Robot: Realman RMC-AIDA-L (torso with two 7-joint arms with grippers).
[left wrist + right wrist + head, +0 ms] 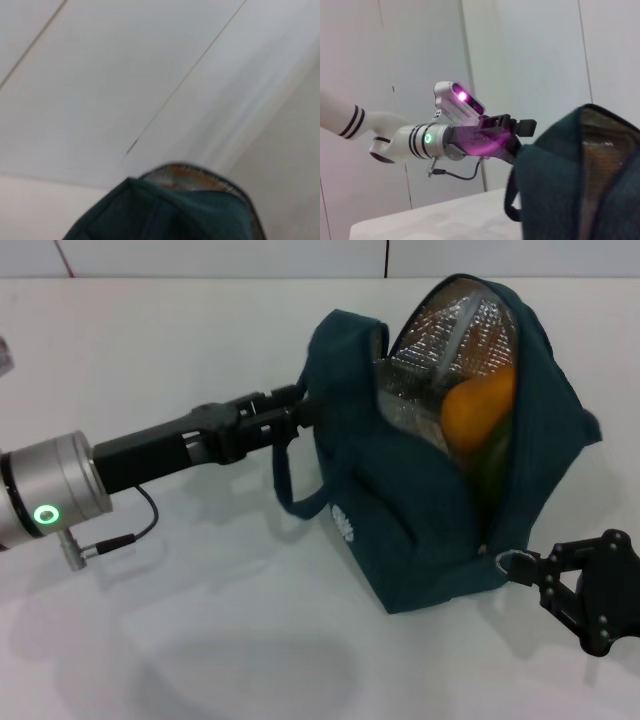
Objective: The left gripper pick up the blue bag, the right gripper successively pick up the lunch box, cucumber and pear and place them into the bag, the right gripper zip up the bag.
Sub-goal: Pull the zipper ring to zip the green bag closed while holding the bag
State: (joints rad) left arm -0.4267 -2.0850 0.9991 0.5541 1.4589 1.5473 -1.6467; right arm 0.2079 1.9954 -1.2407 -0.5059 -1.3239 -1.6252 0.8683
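in the head view the blue bag [430,450] stands on the white table [150,640], mouth gaping, the open zip line running from its low near corner up and away to the far top. the right gripper [545,570] sits at that low end, its fingers closed on the ring pull [512,562], so the zip must travel up and away from it. the left gripper [300,412] is letting go of the bag's upper left edge. the pear [478,408] shows inside with the cucumber [495,458] just beneath; the lunch box is hidden.

the left wrist view shows only the bag's top rim [190,175] and wall.

the right wrist view shows the left gripper [520,131] at the bag's edge; the right gripper's own fingers are out of view
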